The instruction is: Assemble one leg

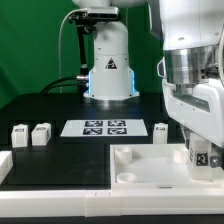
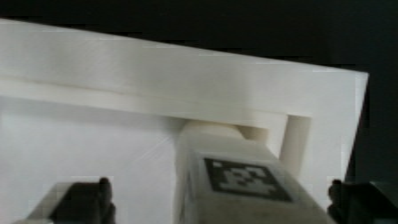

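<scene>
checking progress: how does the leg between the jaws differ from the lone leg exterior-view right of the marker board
The first leg stands at the tabletop's corner, the lone leg on the black table. The gripper's open jaws flank the first leg, not the lone leg. Both are white posts.

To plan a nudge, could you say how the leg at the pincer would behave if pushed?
The leg looks like rigid plastic, probably stiff and light. Its square section should resist rolling; smooth faces may slip in the pincer.
</scene>
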